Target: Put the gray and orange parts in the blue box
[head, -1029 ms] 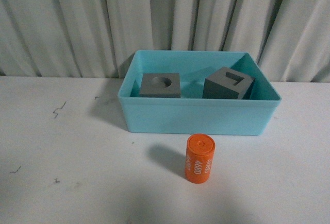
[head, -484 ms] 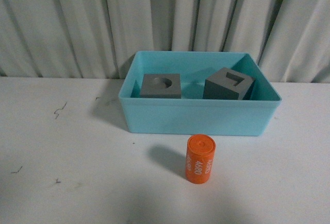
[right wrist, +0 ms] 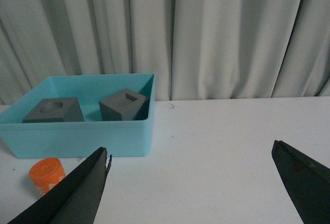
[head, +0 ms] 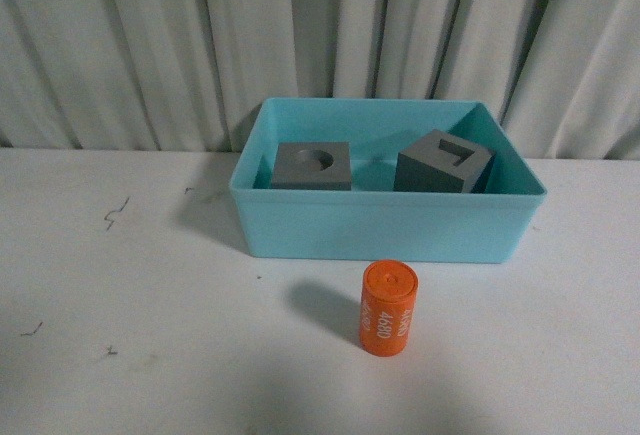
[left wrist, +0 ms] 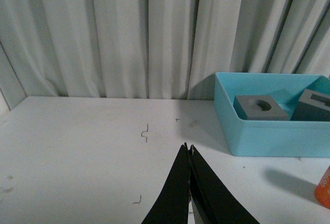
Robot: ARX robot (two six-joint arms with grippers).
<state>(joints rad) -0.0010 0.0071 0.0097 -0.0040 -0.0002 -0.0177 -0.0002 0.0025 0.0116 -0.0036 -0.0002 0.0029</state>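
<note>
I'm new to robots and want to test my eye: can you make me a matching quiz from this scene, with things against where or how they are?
1. cube with round recess
2. cube with rectangular recess
3. orange cylinder
4. left end effector

A. upright on the table, outside the blue box
B. shut
C. in the box, robot's left side
D. in the box, robot's right side

Pairs: 1-C, 2-D, 3-A, 4-B

The orange cylinder [head: 387, 308], low and centre in the front view, bears white digits "4680" running along its side. A second white line beside them is too small to read.
</note>
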